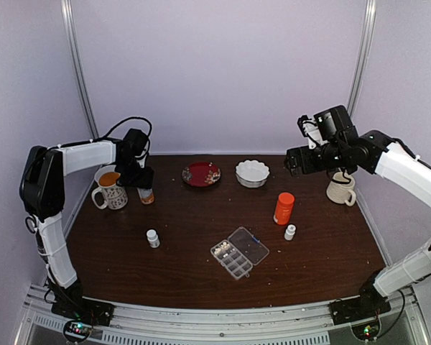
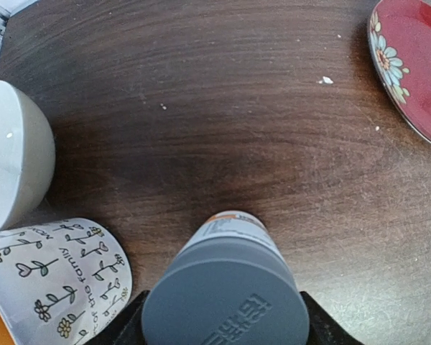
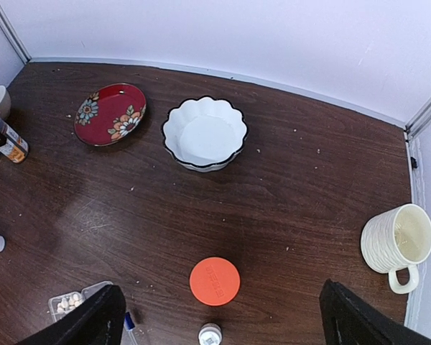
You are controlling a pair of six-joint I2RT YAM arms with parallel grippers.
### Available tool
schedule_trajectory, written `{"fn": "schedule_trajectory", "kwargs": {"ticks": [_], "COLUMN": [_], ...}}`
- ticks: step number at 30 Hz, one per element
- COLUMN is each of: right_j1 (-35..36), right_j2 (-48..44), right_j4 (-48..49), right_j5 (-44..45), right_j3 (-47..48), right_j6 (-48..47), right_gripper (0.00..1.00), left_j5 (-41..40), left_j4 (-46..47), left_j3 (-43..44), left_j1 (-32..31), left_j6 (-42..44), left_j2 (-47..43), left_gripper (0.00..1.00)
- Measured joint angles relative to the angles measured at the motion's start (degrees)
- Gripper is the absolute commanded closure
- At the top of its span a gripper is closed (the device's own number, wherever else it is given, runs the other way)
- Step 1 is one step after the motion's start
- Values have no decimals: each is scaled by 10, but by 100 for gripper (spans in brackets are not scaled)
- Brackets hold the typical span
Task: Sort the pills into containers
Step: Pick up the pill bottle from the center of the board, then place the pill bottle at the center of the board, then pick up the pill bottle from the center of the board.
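The clear pill box [image 1: 238, 253] lies open at the table's front centre, its lid [image 1: 251, 244] folded back. Whitish pills [image 1: 220, 250] sit in its end cells, and the right wrist view catches the pills [image 3: 71, 300] at its bottom left. My left gripper [image 1: 145, 183] is at the back left beside a floral mug. In the left wrist view my left gripper [image 2: 226, 323] has both fingers against the grey cap of an upright orange-labelled bottle [image 2: 233, 233]. My right gripper [image 1: 293, 161] hangs high at the back right, and in its own view my right gripper [image 3: 226, 320] stands wide open, holding nothing.
A red plate [image 1: 201, 173] and a white scalloped bowl [image 1: 252, 172] stand at the back. An orange bottle [image 1: 284, 208] and a small white bottle [image 1: 290, 231] stand right of centre, with another white bottle [image 1: 153, 238] on the left. The floral mug [image 1: 112, 190] and a cream mug [image 1: 341, 189] flank the table.
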Motion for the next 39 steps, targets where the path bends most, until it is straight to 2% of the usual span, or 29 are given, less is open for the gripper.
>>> {"fn": "schedule_trajectory", "kwargs": {"ticks": [3,6,12,16,21,24,26,28,29,39], "right_j1": [0,0,0,8,37,60,79,96,106,160], "right_j2": [2,2,2,0,15,23,29,39,49,125], "right_j4": [-1,-2,-2,-5,-33,-37,-41,-44,-46,-45], "right_j5": [-11,-26,-85,-129,-150,-153,-153,-153,-153,-152], "right_j3": [5,5,4,-6,-7,-11,-13,-13,-13,1], "right_j6": [-1,-2,-8,-8,-8,-7,-6,-5,-5,5], "right_gripper": [4,5,10,13,13,12,12,11,11,12], "left_j5": [9,26,59,81,101,108,109,111,115,143], "left_j4": [0,2,16,19,20,24,34,48,52,152], "left_j3": [0,0,-6,-14,-24,-32,-51,-74,-86,-178], "left_j1": [0,0,-15,-64,-167,-215,-237,-249,-254,-258], "left_j6": [1,9,29,37,36,33,31,28,27,23], "left_j2": [0,0,-2,-10,-19,-26,-39,-52,-61,-153], "left_gripper": [47,50,51,50,50,43,31,7,3,3]}}
